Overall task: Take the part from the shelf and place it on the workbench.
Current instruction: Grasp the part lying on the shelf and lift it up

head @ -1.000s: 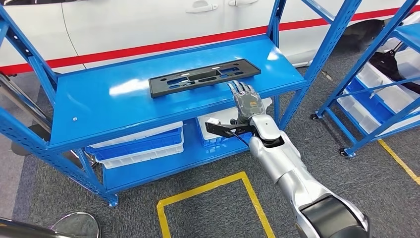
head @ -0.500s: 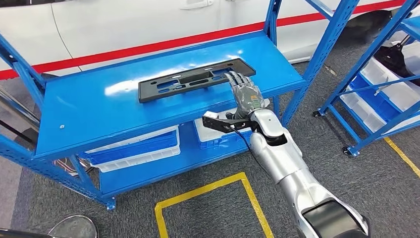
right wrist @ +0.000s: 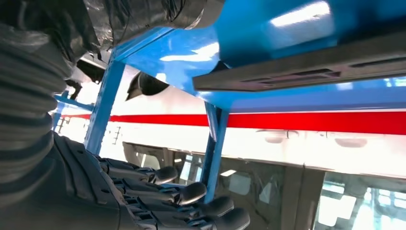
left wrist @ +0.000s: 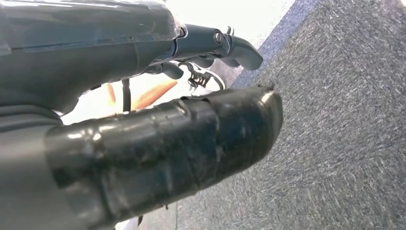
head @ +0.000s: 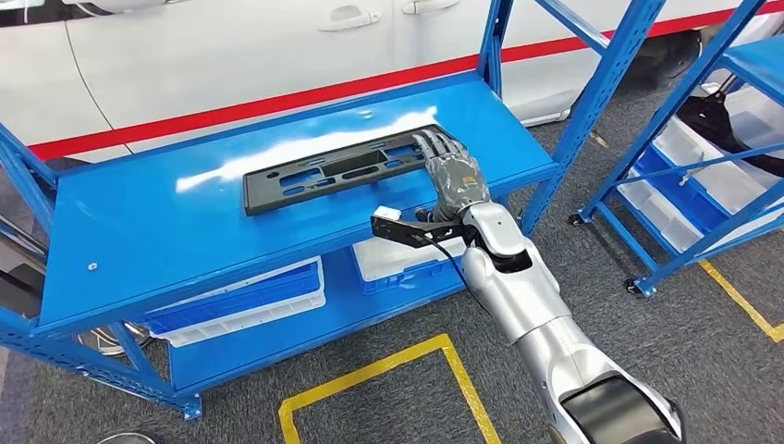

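Lying flat on the top deck of the blue shelf (head: 139,231), the part (head: 337,169), a long black slotted plate, is seen with its long axis running across the deck from the left, near end to the right end, which is angled slightly farther away. The reach-and-grasp step is judged to be in hand: the right robot hand (head: 450,171) is stretched over the part's right end, its fingers (head: 433,144) spread and held above the plate's edge, with nothing yet gripped. A closing of the fingers around that end, then a level lift clear of the deck, is what the next move calls for. The left robot hand (left wrist: 210,45) is seen hanging over grey carpet, nothing held; whether its fingers are apart or curled cannot be told.
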You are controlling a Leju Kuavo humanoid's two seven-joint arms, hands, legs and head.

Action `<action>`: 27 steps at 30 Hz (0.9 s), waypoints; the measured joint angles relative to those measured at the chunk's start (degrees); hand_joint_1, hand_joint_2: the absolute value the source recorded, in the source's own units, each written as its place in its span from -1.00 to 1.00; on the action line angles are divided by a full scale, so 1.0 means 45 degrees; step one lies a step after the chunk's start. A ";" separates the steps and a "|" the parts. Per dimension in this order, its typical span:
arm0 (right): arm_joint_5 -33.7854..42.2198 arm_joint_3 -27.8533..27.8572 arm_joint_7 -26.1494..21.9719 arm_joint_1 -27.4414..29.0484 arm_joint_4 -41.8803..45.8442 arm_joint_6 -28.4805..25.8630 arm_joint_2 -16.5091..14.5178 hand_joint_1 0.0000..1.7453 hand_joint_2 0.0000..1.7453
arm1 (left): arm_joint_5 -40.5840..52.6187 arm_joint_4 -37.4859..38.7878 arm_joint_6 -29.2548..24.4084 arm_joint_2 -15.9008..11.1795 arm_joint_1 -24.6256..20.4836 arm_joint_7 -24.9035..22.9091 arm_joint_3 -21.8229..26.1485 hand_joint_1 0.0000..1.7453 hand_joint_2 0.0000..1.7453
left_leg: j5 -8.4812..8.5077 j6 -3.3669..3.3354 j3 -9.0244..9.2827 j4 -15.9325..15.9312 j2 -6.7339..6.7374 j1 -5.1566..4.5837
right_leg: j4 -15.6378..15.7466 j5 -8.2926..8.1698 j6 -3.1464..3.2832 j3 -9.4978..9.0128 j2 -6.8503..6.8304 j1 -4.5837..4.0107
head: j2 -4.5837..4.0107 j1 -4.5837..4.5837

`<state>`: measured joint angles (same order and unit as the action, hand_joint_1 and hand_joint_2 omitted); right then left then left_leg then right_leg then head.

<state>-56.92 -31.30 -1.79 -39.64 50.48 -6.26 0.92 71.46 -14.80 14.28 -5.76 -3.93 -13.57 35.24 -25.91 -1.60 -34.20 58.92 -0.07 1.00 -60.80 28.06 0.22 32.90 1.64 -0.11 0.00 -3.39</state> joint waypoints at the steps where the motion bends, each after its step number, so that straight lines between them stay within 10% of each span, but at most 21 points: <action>1: 0.0007 0.0000 -0.0010 -0.0030 -0.0003 -0.0002 -0.0001 -1.00 1.00 | 0.0006 0.0000 0.0002 -0.0001 -0.0001 0.0005 0.0024 -1.00 -1.00 | -0.0007 -0.0045 0.0098 -0.0065 0.0003 0.0031 | -0.0295 0.0133 -0.0062 0.0153 -0.0063 0.0015 | 0.0000 -0.0009; 5: 0.0076 -0.0017 -0.0084 -0.0080 -0.0104 0.0002 -0.0001 -1.00 1.00 | 0.0045 0.0000 0.0069 0.0000 -0.0017 0.0017 0.0176 -1.00 -1.00 | -0.0187 -0.0170 0.0361 -0.0121 0.0026 0.0045 | -0.2945 0.0956 -0.0293 0.1851 -0.0227 0.0142 | 0.0000 -0.0033; 7: 0.0102 -0.0041 -0.0113 -0.0055 -0.0194 0.0006 -0.0001 -1.00 1.00 | 0.0064 0.0002 0.0126 0.0006 -0.0017 0.0023 0.0215 -1.00 -1.00 | -0.0340 -0.0142 0.0551 -0.0119 0.0018 0.0051 | -0.2874 0.0461 -0.0329 0.2153 -0.0270 0.0196 | 0.0000 -0.0034; 11: 0.0102 -0.0090 -0.0119 -0.0119 -0.0351 0.0026 -0.0015 -1.00 1.00 | 0.0096 0.0006 0.0179 0.0013 -0.0043 0.0044 0.0233 -1.00 -1.00 | -0.0691 0.0052 0.0965 -0.0167 0.0021 0.0049 | -0.0101 -0.1100 -0.0147 0.1251 -0.0406 0.0094 | 0.0000 -0.0023; 16: 0.0012 -0.0251 -0.0124 -0.0219 -0.0736 0.0293 -0.0171 -1.00 1.00 | 0.0148 0.0015 0.0210 0.0029 -0.0141 0.0050 0.0249 -1.00 -1.00 | -0.0943 0.0343 0.1023 0.0298 0.0059 0.0055 | 0.0424 -0.0976 0.0291 0.0767 -0.0372 0.0057 | 0.0000 -0.0029; 20: -0.0067 -0.0583 -0.0152 -0.0328 -0.1191 0.0436 -0.0395 -1.00 1.00 | 0.0159 0.0015 0.0251 0.0024 -0.0230 0.0047 0.0255 -1.00 -1.00 | -0.1897 0.0432 -0.0651 0.2942 0.0040 0.0076 | 0.0490 -0.0750 0.0485 0.0443 -0.0285 0.0048 | 0.0000 -0.0024; 22: -0.0080 -0.0715 -0.0157 -0.0266 -0.1426 0.0466 -0.0472 -1.00 1.00 | 0.0159 0.0015 0.0262 0.0026 -0.0227 0.0047 0.0257 -1.00 -1.00 | -0.1524 0.0489 -0.1199 0.3126 0.0041 0.0078 | 0.0454 -0.0563 0.0475 0.0262 -0.0249 0.0033 | 0.0000 -0.0024; 25: -0.0095 -0.0849 -0.0165 -0.0282 -0.1707 0.0487 -0.0584 -1.00 1.00 | 0.0164 0.0017 0.0266 0.0007 -0.0226 0.0042 0.0265 -1.00 -1.00 | 0.0157 0.0509 -0.0780 0.1020 0.0037 0.0050 | 0.0390 -0.0238 0.0378 -0.0089 -0.0225 0.0040 | 0.0000 -0.0029; 27: -0.0102 -0.0939 -0.0169 -0.0325 -0.1875 0.0511 -0.0646 -1.00 1.00 | 0.0168 0.0022 0.0270 -0.0002 -0.0247 0.0030 0.0272 -1.00 -1.00 | 0.0468 0.0379 -0.0562 0.0185 0.0029 -0.0031 | 0.0360 -0.0092 0.0248 -0.0146 -0.0203 0.0034 | 0.0000 -0.0029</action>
<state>-57.38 -35.53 -2.55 -41.10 42.05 -3.96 -1.98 72.21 -14.70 15.50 -5.78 -5.04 -13.43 36.46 -23.81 0.11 -36.73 59.75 0.06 0.86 -59.18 27.65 1.34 32.25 0.72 0.04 0.00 -3.52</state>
